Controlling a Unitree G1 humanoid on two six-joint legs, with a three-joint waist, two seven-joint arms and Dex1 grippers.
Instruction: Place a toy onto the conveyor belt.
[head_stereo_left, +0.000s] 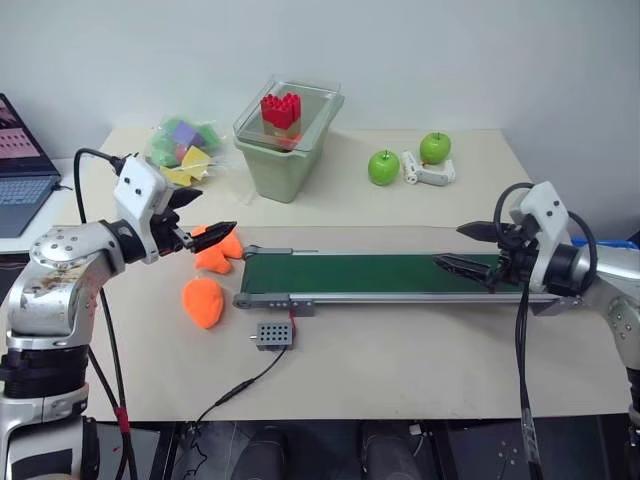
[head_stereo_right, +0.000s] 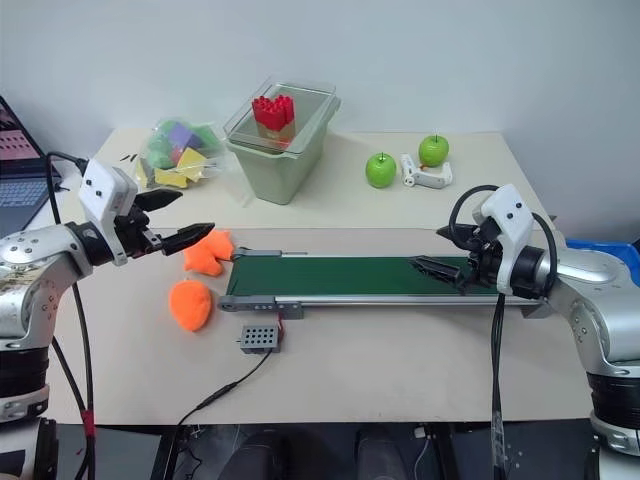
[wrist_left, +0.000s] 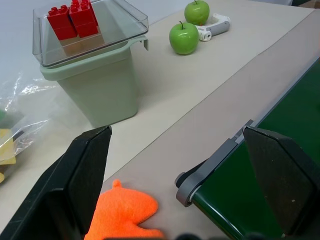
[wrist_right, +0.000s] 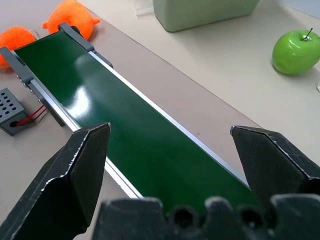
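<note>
The toy (head_stereo_left: 203, 301) sits on the counter (head_stereo_left: 400, 370) just off the near left corner of the conveyor belt (head_stereo_left: 360, 273), with bare counter in front of it. One egg-shaped toy, one lumpier orange toy (head_stereo_left: 218, 252) behind it at the belt's left end, two green apples (head_stereo_left: 383, 167) at the back, one lidded bin (head_stereo_left: 287, 150) carrying red blocks (head_stereo_left: 281, 109), one control box (head_stereo_left: 273, 335). The left gripper (head_stereo_left: 205, 215) hovers over the lumpy toy, fingers spread, nothing held. The right gripper (head_stereo_left: 462, 248) hangs above the belt's right end, fingers apart and empty.
</note>
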